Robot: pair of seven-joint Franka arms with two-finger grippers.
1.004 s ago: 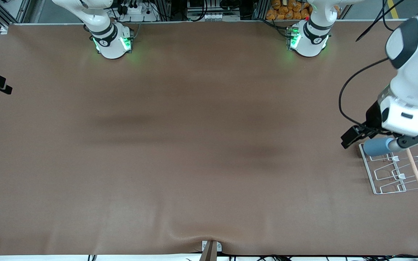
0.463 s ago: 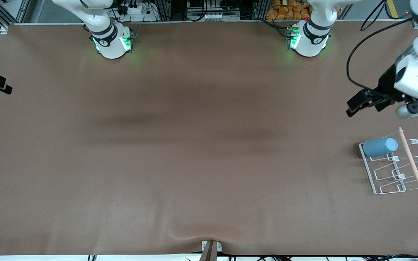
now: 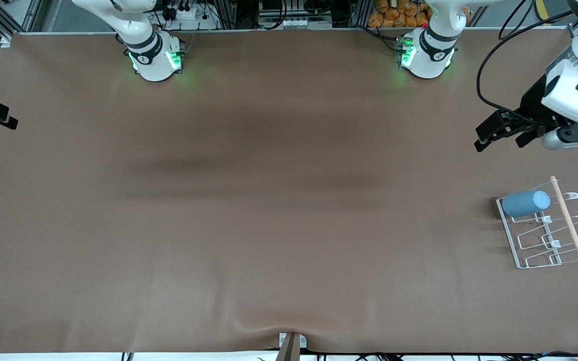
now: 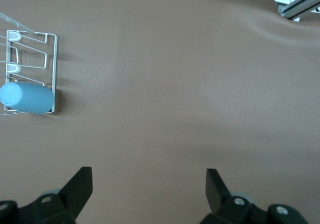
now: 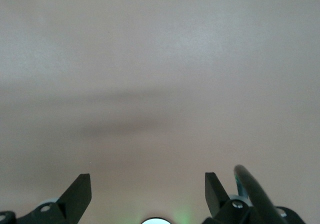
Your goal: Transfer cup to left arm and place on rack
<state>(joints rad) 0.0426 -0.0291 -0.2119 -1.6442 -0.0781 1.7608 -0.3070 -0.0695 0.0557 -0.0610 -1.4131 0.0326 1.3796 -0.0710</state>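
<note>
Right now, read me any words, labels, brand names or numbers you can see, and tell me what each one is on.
No text can be read anywhere.
Right arm's base: a small round dark mark, too small to read.
Left arm's base: the same kind of mark, too small to read.
The cup, the rack and the table carry no lettering that shows.

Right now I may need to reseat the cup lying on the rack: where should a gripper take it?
Grip the cup across its round body at mid-length, coming straight down from above. It lies on its side on the rack, long axis crosswise, so only the curved sides are free.
</note>
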